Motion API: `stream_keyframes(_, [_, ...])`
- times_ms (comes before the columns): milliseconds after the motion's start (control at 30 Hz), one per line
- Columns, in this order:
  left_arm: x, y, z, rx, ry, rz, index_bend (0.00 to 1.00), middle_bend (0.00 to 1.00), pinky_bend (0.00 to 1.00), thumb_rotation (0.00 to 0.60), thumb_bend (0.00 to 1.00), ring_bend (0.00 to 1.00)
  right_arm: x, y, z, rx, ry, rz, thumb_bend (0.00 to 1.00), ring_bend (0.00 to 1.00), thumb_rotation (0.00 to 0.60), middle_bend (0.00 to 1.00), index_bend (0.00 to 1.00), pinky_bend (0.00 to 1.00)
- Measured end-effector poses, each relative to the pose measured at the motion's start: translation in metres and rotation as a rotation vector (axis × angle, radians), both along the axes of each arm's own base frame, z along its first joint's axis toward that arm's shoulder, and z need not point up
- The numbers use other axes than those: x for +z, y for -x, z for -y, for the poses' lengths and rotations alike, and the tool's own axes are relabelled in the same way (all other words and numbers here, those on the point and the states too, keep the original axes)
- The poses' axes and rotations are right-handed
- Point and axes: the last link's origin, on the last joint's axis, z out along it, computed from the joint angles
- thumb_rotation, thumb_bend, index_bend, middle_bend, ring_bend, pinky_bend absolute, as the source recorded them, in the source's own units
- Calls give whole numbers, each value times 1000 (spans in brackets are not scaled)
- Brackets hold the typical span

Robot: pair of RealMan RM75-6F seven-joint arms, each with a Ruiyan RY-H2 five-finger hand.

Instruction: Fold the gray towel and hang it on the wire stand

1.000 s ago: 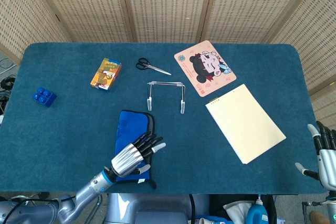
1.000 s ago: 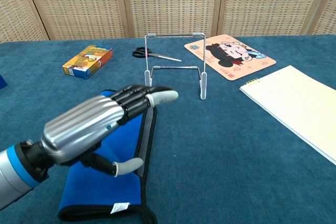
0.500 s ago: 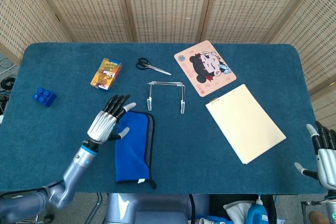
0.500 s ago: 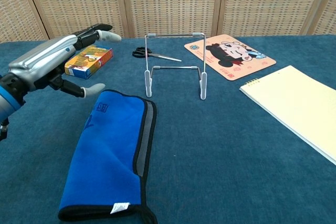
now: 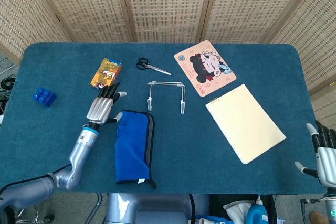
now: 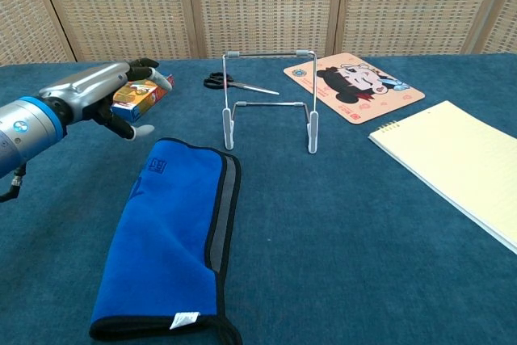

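The towel [image 5: 134, 147] [image 6: 176, 237] lies folded lengthwise on the table, blue on top with a gray edge along its right side. The wire stand [image 5: 166, 96] [image 6: 270, 103] stands upright just beyond its far end. My left hand [image 5: 103, 109] [image 6: 99, 96] hovers open to the left of the towel's far end, fingers pointing away, holding nothing. My right hand [image 5: 324, 155] is open at the table's near right corner, far from the towel, and shows only in the head view.
An orange box [image 5: 106, 73] [image 6: 137, 96] lies just beyond my left hand. Scissors [image 5: 152, 66] [image 6: 234, 83] and a cartoon mat [image 5: 205, 67] [image 6: 354, 85] lie behind the stand. A yellow notepad [image 5: 244, 123] [image 6: 454, 163] is at the right, a blue block [image 5: 44, 97] at far left.
My left hand moved from above the towel to the left and away from me, ending beside the towel's far end near the orange box. The towel and right hand stayed put.
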Motion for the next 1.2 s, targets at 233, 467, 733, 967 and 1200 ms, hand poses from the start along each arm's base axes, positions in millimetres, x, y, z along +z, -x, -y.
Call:
stream_keyframes(233, [-15, 3, -5, 68, 19, -35, 420, 0, 0, 600, 329, 0, 0, 2, 2, -10, -1, 6, 0, 0, 600, 0, 0, 0])
stream_keyframes(467, [-18, 0, -11, 103, 10, -77, 414, 0, 0, 600, 340, 0, 1, 3, 3, -13, 0, 10, 0, 0, 600, 0, 0, 0])
stream_keyframes(733, [-26, -4, -13, 149, 26, -89, 398, 0, 0, 600, 340, 0, 1, 3, 3, -14, -1, 10, 0, 0, 600, 0, 0, 0])
stream_keyframes(967, [-30, -5, -14, 178, 34, -96, 393, 0, 0, 600, 341, 0, 0, 3, 3, -13, -5, 6, 0, 0, 600, 0, 0, 0])
stream_keyframes(1200, [-36, -4, -16, 238, 52, -132, 386, 0, 0, 600, 342, 0, -1, 2, 2, -10, -6, 2, 0, 0, 600, 0, 0, 0])
